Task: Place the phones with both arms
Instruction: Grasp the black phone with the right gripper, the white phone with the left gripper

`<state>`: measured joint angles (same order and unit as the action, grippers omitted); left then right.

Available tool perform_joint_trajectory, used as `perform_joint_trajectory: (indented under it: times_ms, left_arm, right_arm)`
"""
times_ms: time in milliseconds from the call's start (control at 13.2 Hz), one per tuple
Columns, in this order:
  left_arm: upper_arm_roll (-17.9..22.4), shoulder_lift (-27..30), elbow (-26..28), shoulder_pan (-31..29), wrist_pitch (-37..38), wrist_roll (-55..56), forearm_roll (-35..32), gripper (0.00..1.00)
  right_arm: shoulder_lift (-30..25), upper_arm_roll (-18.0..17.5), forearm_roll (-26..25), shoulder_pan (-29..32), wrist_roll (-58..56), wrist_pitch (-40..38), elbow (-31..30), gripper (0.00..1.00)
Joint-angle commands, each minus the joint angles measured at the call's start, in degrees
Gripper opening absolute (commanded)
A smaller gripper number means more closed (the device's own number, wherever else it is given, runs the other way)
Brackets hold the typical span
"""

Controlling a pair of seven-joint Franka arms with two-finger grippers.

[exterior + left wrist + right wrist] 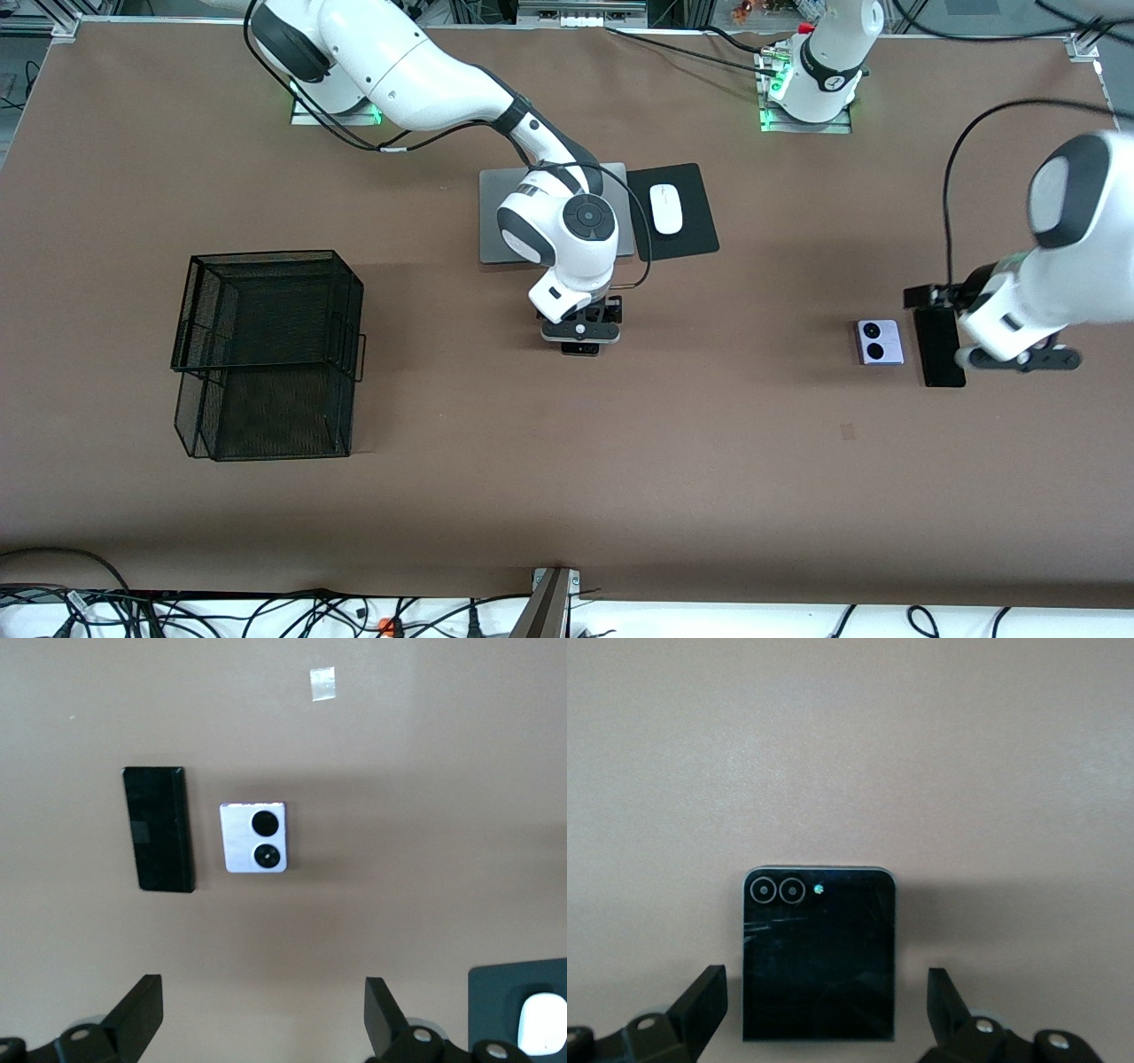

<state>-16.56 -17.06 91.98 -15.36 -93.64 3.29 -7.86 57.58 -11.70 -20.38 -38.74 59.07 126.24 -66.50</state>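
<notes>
The small squarish black phone lies flat on the brown table, between the open fingers of my right gripper. In the front view the right gripper hangs low over this phone at mid-table. The lavender-white phone with two black circles and the long black slab lie side by side toward the left arm's end. My left gripper is over the slab, open and empty. The left wrist view shows the slab and lavender phone ahead of the left gripper.
A black wire-mesh basket stands toward the right arm's end. A grey laptop and a white mouse on a black pad lie farther from the front camera than the black phone. The mouse also shows in the left wrist view.
</notes>
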Motion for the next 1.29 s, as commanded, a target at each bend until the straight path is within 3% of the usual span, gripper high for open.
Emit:
perform_joint_trajectory:
  times_ms: [0, 152, 380, 684, 988, 1217]
  left_arm:
    - [-0.6, 0.7, 7.7, -2.5, -9.3, -1.4, 1.0, 1.00]
    - [-0.4, 0.5, 12.4, -2.8, -15.8, -1.4, -0.2, 1.00]
    - [-0.4, -2.7, 20.9, -4.9, -33.7, -1.4, -1.3, 1.00]
    - [-0.4, -9.7, 21.7, -6.3, -39.9, -1.4, -9.5, 1.00]
    - [-0.5, -11.0, 23.9, -6.7, -40.6, -1.4, -9.8, 1.00]
    - [-0.7, -12.4, 23.7, -6.7, -41.5, -1.4, -9.8, 1.00]
  right_arm:
    - [1.7, 0.0, -1.2, -0.4, 2.2, 0.9, 2.2, 1.00]
    - [2.5, 0.0, -1.2, -0.3, 2.2, 1.0, 2.2, 1.00]
    - [3.0, 0.0, -1.2, -0.3, 2.2, 1.7, 2.2, 1.00]
    - [3.0, 0.0, -1.1, -0.3, 2.1, 1.6, 2.0, 0.99]
    - [2.8, 0.0, -1.0, -0.3, 1.7, 1.3, 1.9, 0.61]
    - [2.6, 0.0, -1.1, -0.2, 1.1, 1.1, 1.9, 0.24]
